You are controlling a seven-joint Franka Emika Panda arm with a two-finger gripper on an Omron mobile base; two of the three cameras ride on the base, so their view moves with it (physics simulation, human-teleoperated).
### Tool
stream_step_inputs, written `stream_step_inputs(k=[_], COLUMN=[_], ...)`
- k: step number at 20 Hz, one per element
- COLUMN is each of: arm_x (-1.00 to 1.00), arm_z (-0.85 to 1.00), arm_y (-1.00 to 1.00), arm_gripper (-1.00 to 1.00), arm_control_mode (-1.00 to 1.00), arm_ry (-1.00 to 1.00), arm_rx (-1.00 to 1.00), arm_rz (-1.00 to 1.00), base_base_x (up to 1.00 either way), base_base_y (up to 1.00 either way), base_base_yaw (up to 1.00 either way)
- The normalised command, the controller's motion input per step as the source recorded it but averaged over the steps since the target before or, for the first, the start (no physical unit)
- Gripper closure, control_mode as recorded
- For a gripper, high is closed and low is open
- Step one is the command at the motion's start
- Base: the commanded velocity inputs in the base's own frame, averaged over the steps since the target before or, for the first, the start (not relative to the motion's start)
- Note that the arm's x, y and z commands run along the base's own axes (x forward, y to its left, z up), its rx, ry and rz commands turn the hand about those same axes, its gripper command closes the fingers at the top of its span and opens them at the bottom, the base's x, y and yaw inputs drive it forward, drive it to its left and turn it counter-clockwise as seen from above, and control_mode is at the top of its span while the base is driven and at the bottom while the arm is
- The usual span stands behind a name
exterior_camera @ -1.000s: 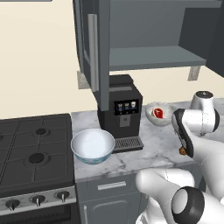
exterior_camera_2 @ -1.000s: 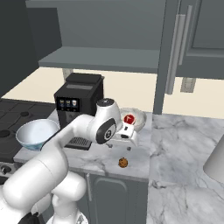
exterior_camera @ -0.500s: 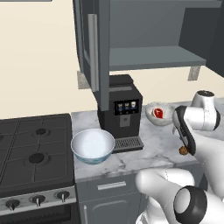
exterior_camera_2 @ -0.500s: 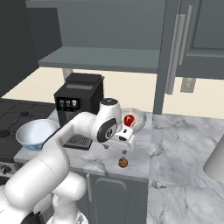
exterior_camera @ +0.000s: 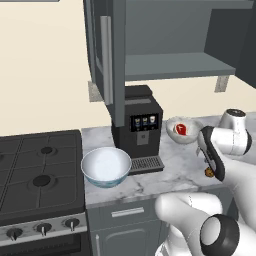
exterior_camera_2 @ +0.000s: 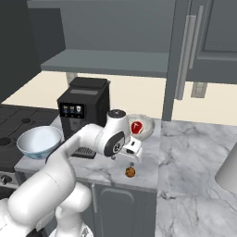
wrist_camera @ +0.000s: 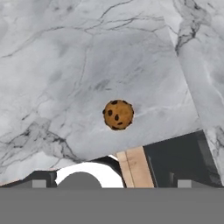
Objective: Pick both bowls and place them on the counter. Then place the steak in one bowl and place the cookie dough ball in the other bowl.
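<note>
Two bowls already on desk (exterior_camera_2: 194, 139): steak (exterior_camera_2: 135, 127) sits in marbled bowl (exterior_camera_2: 147, 126), blue-patterned bowl (exterior_camera: 105, 167) stands empty beside coffee machine (exterior_camera: 138, 131). We are on cookie dough ball (wrist_camera: 118, 114) step. End effector (exterior_camera_2: 133, 161) spread wide, empty, hovering just above ball. Next: we descend, centre fingers around ball, clench. Versus earlier frame: end effector has shifted closer over ball.

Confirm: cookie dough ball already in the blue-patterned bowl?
No. The cookie dough ball lies on the bare marble counter, apart from the blue-patterned bowl.
</note>
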Motion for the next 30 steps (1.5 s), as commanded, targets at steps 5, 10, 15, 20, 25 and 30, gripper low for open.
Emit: stream_step_inputs(k=[5, 10, 15, 20, 25, 30], arm_x=[0.21, 0.22, 0.23, 0.17, 0.02, 0.02], arm_z=[-0.23, -0.28, -0.26, -0.26, -0.20, -0.32], arm_y=[-0.04, -0.07, -0.12, -0.13, -0.13, -0.06], arm_gripper=[-1.00, -1.00, -1.00, -1.00, -1.00, -1.00], arm_control_mode=[-1.00, -1.00, -1.00, -1.00, -1.00, -1.00], arm_ry=[0.00, 0.05, 0.06, 0.07, 0.03, 0.06], arm_rx=[0.00, 0.00, 0.00, 0.00, 0.00, 0.00], arm_rz=[-0.01, 0.00, 0.00, 0.00, 0.00, 0.00], base_base_x=[0.00, 0.00, 0.00, 0.00, 0.00, 0.00], base_base_y=[0.00, 0.00, 0.00, 0.00, 0.00, 0.00], base_base_yaw=[0.00, 0.00, 0.00, 0.00, 0.00, 0.00])
